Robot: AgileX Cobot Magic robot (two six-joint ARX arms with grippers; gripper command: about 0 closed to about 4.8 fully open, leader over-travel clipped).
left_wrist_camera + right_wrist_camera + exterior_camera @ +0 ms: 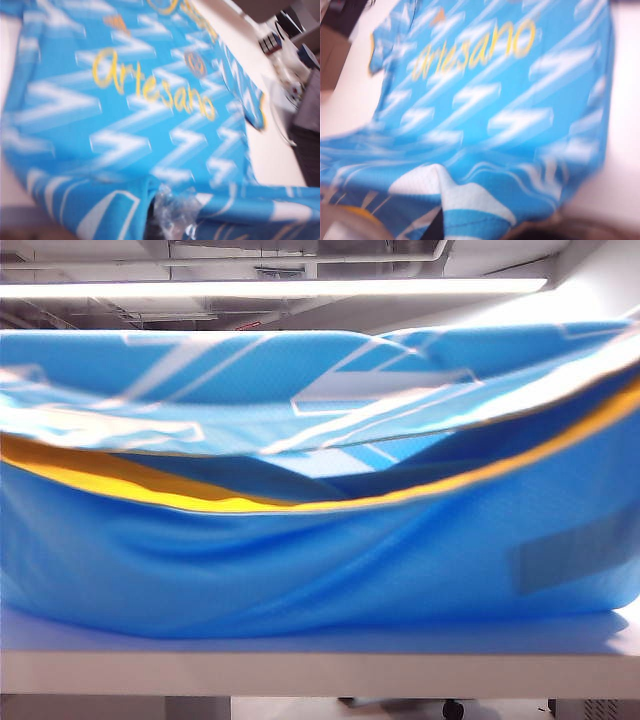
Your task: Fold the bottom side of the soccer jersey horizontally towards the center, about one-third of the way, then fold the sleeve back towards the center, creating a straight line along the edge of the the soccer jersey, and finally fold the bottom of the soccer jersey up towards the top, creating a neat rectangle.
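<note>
Soccer jersey (300, 560) hung lifted above the desk (320, 665), its yellow-banded bottom (200, 502) raised across the exterior view, chest lettering spread flat below my wrists. I judged no fold to be made yet: hem only lifted. Next, the edge needed laying down level and square. My left tool (172, 220) and right tool (440, 225), both largely hidden by cloth, stood closed, apparently pinching the hem.
</note>
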